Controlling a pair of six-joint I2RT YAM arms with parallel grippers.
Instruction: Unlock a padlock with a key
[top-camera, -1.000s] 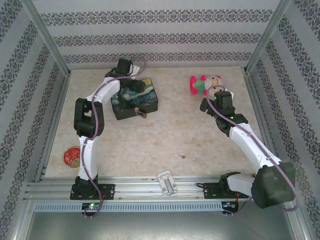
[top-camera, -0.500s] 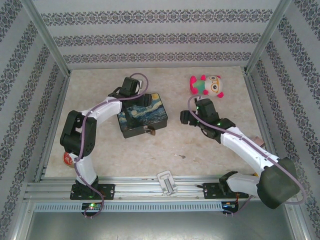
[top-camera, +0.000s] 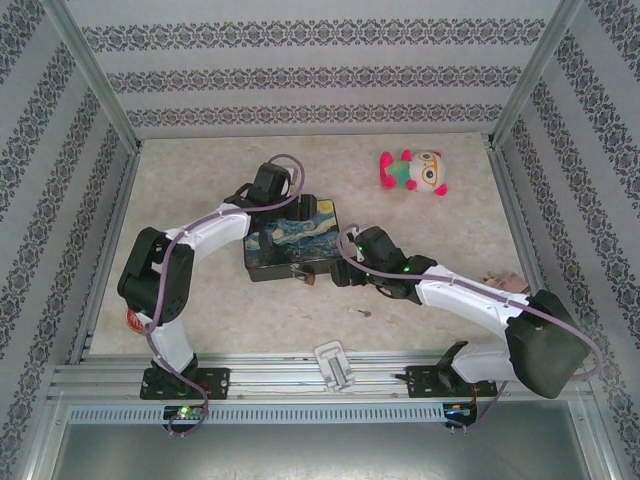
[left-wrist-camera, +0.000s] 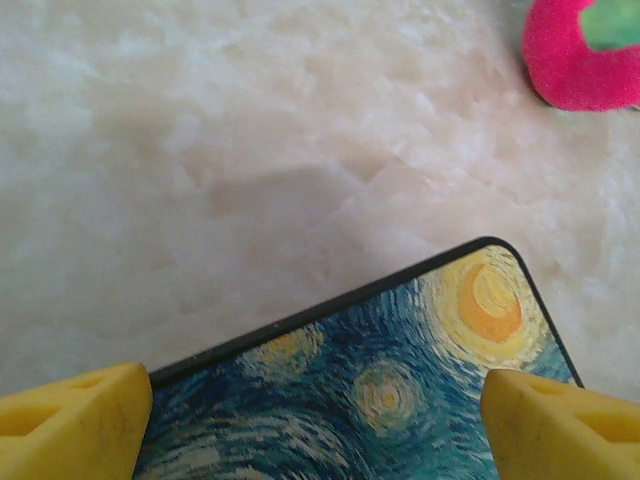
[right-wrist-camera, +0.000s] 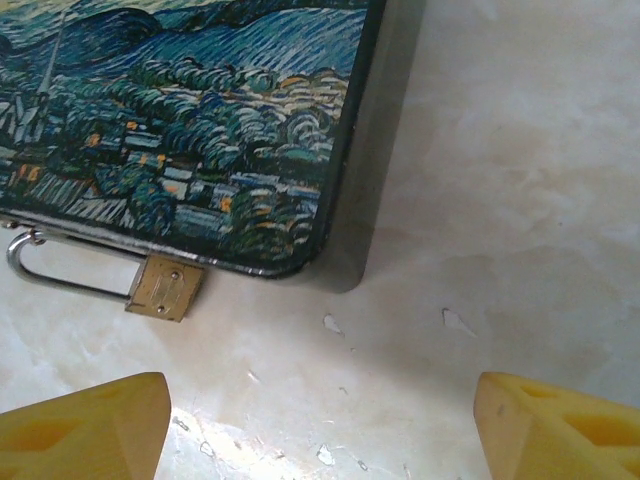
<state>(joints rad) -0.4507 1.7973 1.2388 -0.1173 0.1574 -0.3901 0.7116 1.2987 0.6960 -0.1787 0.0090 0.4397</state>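
Note:
The small brass padlock (right-wrist-camera: 165, 287) hangs by its thin silver shackle (right-wrist-camera: 60, 268) from the near edge of the painted tin (right-wrist-camera: 200, 130), its body flat on the table. From above, the padlock (top-camera: 300, 275) sits at the tin's (top-camera: 292, 240) front side. The tiny key (top-camera: 365, 314) lies alone on the table, right of the padlock and nearer the arm bases. My right gripper (right-wrist-camera: 320, 425) is open over bare table just off the tin's corner, the padlock ahead and to its left. My left gripper (left-wrist-camera: 315, 425) is open over the tin's lid (left-wrist-camera: 400, 390) near its far edge.
A pink and white plush toy (top-camera: 415, 170) lies at the back right; its pink part (left-wrist-camera: 585, 60) is in the left wrist view. A red round object (top-camera: 133, 318) is half hidden behind the left arm. A white clip (top-camera: 335, 365) sits on the front rail.
The left arm has swung right and nearer, and the tin has shifted that way with it. The right arm has come from beside the plush toy down to the tin's near right corner.

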